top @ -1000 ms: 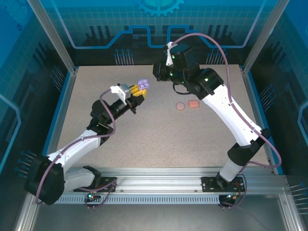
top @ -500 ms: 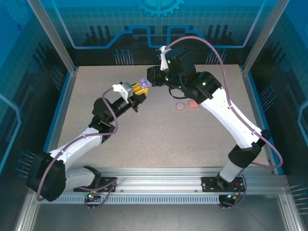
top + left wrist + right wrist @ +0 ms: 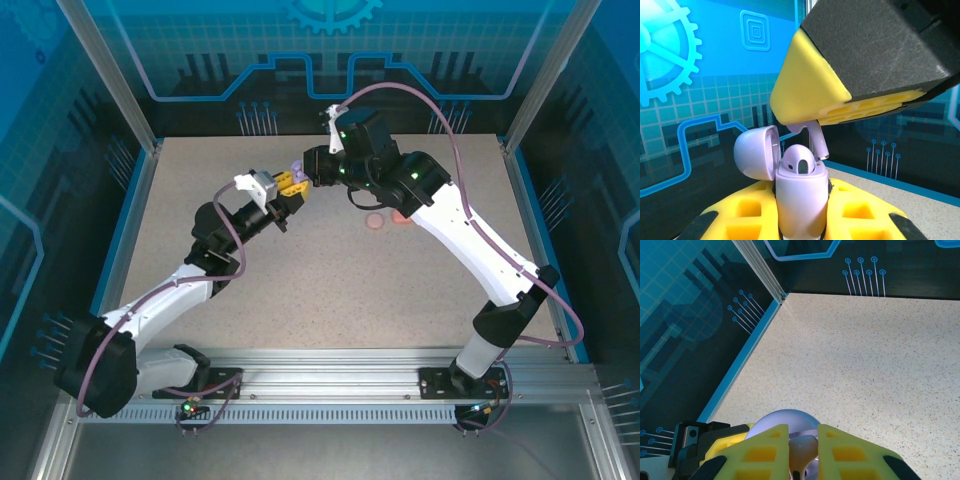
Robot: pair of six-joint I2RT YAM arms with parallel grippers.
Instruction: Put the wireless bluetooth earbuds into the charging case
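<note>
Purple plastic sat at the centre of it: the charging case (image 3: 801, 200) stood upright between the left fingers (image 3: 860, 210), which were clamped on its lower body and held it off the worktop (image 3: 865, 365), toward the far middle. Its lid (image 3: 755, 152) was swung open to the left in the left wrist view, leaving the mouth facing up, with one earbud already seated in it.

Directly above, the right fingers (image 3: 810, 95) came down from overhead, pinched shut on a pale earbud (image 3: 817, 139). Its head was tucked between the fingertips and its stem pointed downward, leaning slightly. The long axis therefore ran close to the case's own upright axis. The stem's tip sat level with the case's rim and looked a touch to the right of the seated earbud. How far in front or behind it lay could not be judged from that view.

From the right wrist, the earbud (image 3: 802, 447) showed between the yellow right fingers (image 3: 760, 452) with the rounded purple case just beneath.

The insertion looked to depend on a small sideways correction, then a straight descent along the stem. Only the right arm was placed to make it.
</note>
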